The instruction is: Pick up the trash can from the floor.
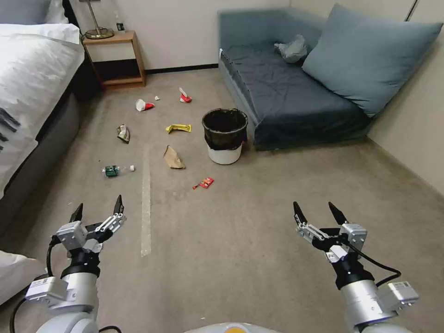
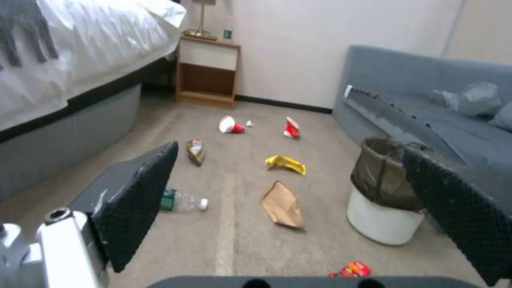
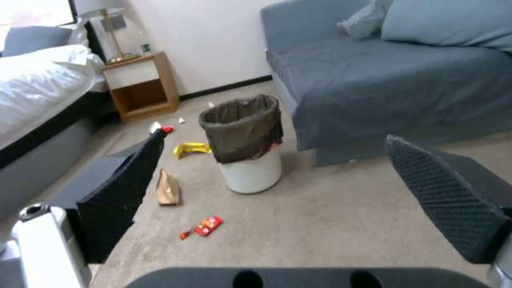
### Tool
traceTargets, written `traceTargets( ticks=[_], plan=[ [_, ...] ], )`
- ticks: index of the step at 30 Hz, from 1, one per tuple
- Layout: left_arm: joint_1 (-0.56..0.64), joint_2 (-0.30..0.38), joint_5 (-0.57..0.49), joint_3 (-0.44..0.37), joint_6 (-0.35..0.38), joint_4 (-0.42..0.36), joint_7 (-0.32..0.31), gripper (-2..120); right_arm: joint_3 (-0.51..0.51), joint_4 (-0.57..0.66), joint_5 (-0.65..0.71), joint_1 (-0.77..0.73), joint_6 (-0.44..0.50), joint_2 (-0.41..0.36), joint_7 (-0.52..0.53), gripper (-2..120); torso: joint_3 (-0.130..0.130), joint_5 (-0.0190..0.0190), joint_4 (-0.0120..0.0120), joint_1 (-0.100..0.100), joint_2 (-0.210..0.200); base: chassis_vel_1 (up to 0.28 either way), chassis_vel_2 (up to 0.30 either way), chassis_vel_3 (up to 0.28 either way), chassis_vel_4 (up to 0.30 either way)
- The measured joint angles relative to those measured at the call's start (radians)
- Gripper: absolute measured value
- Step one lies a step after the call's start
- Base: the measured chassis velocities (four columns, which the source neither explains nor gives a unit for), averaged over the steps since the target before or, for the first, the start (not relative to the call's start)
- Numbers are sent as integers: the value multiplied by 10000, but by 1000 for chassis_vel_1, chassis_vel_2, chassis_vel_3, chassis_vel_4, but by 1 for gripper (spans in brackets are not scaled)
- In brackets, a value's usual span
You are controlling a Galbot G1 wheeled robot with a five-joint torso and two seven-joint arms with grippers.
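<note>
So nothing's gripped yet: left gripper (image 1: pixel 98 208) and right gripper (image 1: pixel 319 210) both hang wide apart w/ nothing in them, high over the floor (image 1: pixel 259 231), well short of the trash can (image 1: pixel 225 136), which stands upright just beside the sofa (image 1: pixel 286 97) front corner. Best bet imo is closing in first, then taking the rim or white wall w/o snagging the black liner (image 1: pixel 225 121). Red wrapper (image 1: pixel 205 183) lies on the way; paper bag (image 1: pixel 173 157), yellow wrapper (image 1: pixel 178 128) and bottle (image 1: pixel 116 170) sit off toward the bed (image 1: pixel 32 78) side, so approach looks mostly open.

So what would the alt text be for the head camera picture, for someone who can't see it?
A white trash can with a black liner stands upright on the carpeted floor beside a blue sofa, litter scattered around. Nearer the camera, the left gripper and right gripper hover open.
</note>
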Motion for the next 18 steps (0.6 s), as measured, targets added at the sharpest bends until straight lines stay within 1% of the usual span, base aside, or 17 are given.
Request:
traceTargets(
  ticks=[8,18],
  plan=[
    [28,-24,11,4,-12,-25,6,100,1,17,24,-5,25,-18,-11,100,0,0,0,0,0,-17,21,9,-15],
    [43,-73,28,12,-25,-26,22,100,9,3,25,-21,80,-31,-26,100,1,0,0,0,0,-63,60,68,-67]
  ],
)
